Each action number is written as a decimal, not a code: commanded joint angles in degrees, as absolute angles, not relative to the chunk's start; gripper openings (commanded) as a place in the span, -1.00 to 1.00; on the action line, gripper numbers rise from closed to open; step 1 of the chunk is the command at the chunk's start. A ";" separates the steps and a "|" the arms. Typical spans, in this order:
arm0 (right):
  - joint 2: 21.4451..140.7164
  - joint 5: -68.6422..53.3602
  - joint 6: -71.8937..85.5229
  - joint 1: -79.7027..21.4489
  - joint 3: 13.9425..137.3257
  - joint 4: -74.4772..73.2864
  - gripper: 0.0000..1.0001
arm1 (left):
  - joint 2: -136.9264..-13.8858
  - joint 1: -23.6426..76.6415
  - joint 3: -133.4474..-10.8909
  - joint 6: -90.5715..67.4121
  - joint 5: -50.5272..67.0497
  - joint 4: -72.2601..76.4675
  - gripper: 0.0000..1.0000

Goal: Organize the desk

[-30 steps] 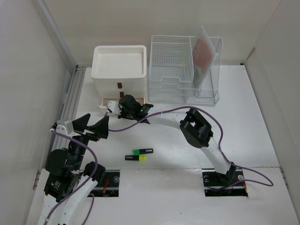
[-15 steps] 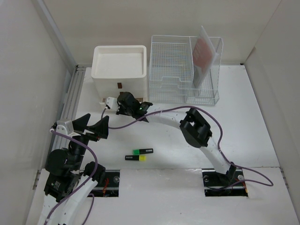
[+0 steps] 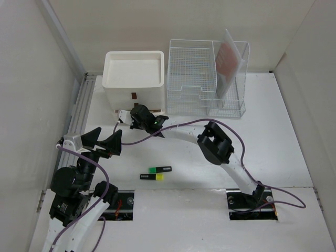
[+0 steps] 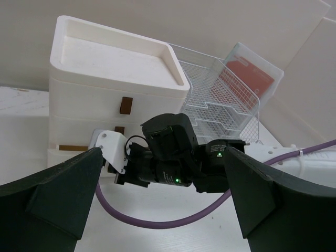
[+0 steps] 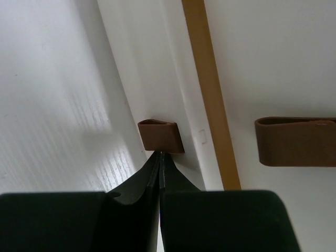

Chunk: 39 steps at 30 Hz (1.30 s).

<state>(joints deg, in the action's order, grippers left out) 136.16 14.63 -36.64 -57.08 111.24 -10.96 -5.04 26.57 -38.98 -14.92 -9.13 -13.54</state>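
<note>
The desk (image 3: 283, 131) is a white tabletop with beige walls around it. The white three-drawer box (image 3: 134, 68) stands at the back left. My right gripper (image 3: 126, 114) is shut, and its tips (image 5: 159, 153) press against the brown tab handle (image 5: 161, 135) of the bottom drawer, which stands slightly out with a tan strip (image 5: 210, 94) showing. My left gripper (image 3: 105, 139) is open and empty, hovering at the left and facing the drawer box (image 4: 105, 100) and the right wrist (image 4: 168, 152). A green highlighter (image 3: 160, 169) and a yellow highlighter (image 3: 152, 177) lie near the front.
A clear wire tray (image 3: 191, 79) stands at the back next to the drawer box, with a file holder holding a reddish folder (image 3: 229, 58) at its right. A metal rail (image 3: 79, 113) runs along the left wall. A purple cable (image 4: 157, 218) hangs from the right arm.
My right gripper has moved toward the drawer box, and the bottom drawer has slid further in. The left arm and the highlighters have not moved.
</note>
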 commanded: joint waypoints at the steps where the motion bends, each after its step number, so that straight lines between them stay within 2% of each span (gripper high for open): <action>1: 136.93 17.75 -37.27 -56.78 114.43 -7.12 -0.93 | -5.01 26.81 -38.94 -15.12 -9.40 -11.51 1.00; 39: 138.52 23.81 -38.93 -54.67 114.96 -2.64 -0.93 | -5.01 26.81 -38.94 -15.12 -9.40 -11.51 1.00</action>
